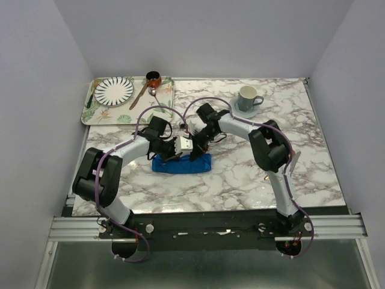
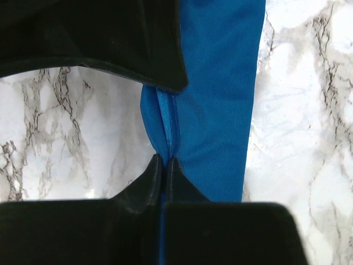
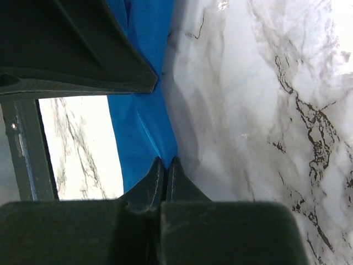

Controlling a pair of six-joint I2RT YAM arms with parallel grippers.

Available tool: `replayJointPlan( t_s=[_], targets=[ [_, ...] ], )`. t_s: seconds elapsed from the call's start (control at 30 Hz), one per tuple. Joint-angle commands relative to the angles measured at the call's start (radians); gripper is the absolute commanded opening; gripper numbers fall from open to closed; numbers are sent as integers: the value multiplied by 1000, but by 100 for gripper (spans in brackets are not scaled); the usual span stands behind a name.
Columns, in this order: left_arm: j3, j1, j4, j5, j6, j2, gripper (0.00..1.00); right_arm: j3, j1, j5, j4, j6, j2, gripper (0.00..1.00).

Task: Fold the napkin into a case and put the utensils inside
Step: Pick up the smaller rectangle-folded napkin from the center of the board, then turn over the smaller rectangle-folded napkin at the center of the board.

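Your two arms meet over the napkin (image 1: 181,164) at mid-table, the blue cloth gathered into a short, narrow strip lying crosswise on the marble table (image 1: 240,180). Your left gripper (image 2: 164,161) has its fingers pressed together on a raised ridge of the fabric, with the pleat running straight up from the tips (the wrist view shows it plainly). Your right gripper (image 3: 165,161) is likewise closed tight. Its tips meet right at the cloth's edge, where blue gives way to marble, and they appear to nip that edge. From above, both grippers sit close together on the strip, the left toward its left half and the right toward its right half. At the far left corner, a leaf-patterned tray (image 1: 102,114) carries a striped plate (image 1: 114,90), a brown-handled spoon (image 1: 141,95) and a small copper pot (image 1: 153,78). To the far right of centre, a grey cup (image 1: 246,96) stands on its saucer (image 1: 248,113), well apart from the cloth.
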State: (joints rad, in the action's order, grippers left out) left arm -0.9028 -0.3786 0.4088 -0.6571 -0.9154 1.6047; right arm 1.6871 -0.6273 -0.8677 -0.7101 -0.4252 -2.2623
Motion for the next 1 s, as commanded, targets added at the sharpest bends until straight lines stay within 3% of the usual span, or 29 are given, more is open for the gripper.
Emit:
replayJointPlan(
  t_s=[0.0,0.03,0.07,0.13,0.23,0.27,0.3,0.5,0.6,0.77,0.97],
  targets=[
    [-33,10,2,-29,36,-9,18,-33,-2,16,7,-4,44,1],
    [-50,18,8,-27,50,-21,24,-35,0,25,12,-3,52,1],
    [-62,23,13,-26,67,-31,38,-40,-2,33,17,2,59,1],
    [-91,50,34,-29,116,-69,48,-56,6,65,41,5,95,1],
    [-123,92,48,-21,209,-139,73,-81,11,137,81,0,151,1],
    [-131,121,53,-16,232,-155,95,-86,11,156,92,-6,164,1],
    [-140,135,64,-15,251,-169,99,-90,9,173,106,-12,176,0],
    [-199,240,41,89,505,-230,99,-124,9,301,185,-61,276,0],
    [-188,254,-71,269,703,-246,99,-164,9,366,248,-95,320,0],
    [-139,277,-130,287,714,-304,99,-274,-18,482,375,-182,379,1],
    [-110,290,-87,338,767,-325,99,-512,-110,644,636,-348,475,1]
  ],
)
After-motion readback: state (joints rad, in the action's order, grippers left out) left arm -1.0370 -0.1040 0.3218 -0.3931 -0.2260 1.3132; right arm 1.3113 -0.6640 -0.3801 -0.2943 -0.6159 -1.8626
